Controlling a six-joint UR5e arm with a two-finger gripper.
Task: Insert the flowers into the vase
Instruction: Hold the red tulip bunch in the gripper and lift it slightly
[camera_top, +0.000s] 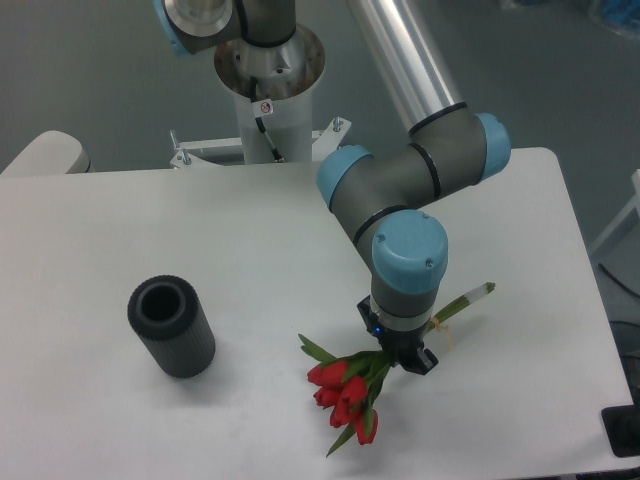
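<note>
The flowers show against the white tabletop, red buds toward the near edge, pale stems running up and right under the gripper. Its jaws sit over the stems; whether they grip them cannot be told. The vase stands upright, well apart to the left

A white table is in view. The vase is standing upright on its left part, mouth up. The flowers are well apart to the right, buds pointing toward the near edge; whether they are held cannot be told.
</note>
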